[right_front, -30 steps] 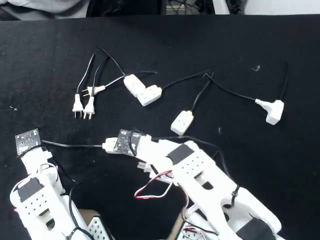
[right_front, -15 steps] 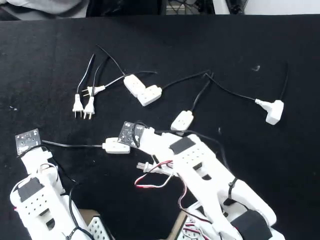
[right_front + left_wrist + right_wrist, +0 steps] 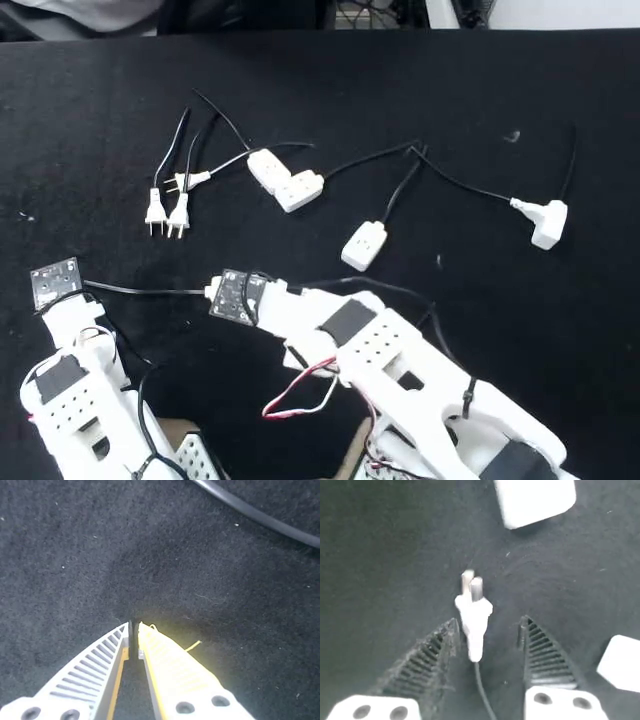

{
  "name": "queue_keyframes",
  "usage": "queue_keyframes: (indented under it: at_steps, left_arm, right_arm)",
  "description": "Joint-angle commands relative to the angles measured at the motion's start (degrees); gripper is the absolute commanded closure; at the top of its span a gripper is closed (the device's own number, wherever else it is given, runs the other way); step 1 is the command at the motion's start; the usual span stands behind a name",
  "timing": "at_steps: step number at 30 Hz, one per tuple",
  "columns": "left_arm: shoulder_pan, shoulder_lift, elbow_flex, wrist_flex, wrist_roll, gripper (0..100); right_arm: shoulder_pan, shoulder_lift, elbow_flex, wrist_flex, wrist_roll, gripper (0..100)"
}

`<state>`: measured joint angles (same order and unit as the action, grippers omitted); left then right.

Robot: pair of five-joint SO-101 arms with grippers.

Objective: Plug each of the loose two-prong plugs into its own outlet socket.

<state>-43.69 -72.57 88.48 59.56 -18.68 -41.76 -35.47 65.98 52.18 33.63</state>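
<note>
A white two-prong plug (image 3: 473,614) lies between the spread fingers of my right gripper (image 3: 488,624), which is open. The plug's prongs point at a white socket (image 3: 535,499) just ahead, and its black cord runs back under the gripper. From above, that socket (image 3: 213,290) peeks out beside the right arm (image 3: 350,335) at the table's front middle. Three more loose plugs (image 3: 167,212) lie at the back left. My left gripper (image 3: 133,626) is shut on nothing above the black cloth, and its arm (image 3: 60,385) sits at the front left.
Two white sockets lie touching at the back centre, and a single socket (image 3: 365,245) lies just beyond the right arm. A white plug (image 3: 545,222) already in a socket rests far right. Black cords (image 3: 440,178) cross the black table (image 3: 450,90). A cord (image 3: 260,515) passes near the left gripper.
The right arm swung back and rightward, uncovering the front socket, then came forward and left over it again. The left arm has stayed still.
</note>
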Motion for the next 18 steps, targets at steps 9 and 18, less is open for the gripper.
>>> queue_keyframes:
  at_steps: [9,18]
  left_arm:
    - [0.0,-0.4,-1.0,0.5,-0.6,95]
    - [0.0,-0.4,-1.0,0.5,-0.6,95]
  right_arm:
    - [5.4,3.3,-1.0,-5.4,4.0,81.5]
    - [8.2,7.6,-6.0,-6.4,4.1,81.5]
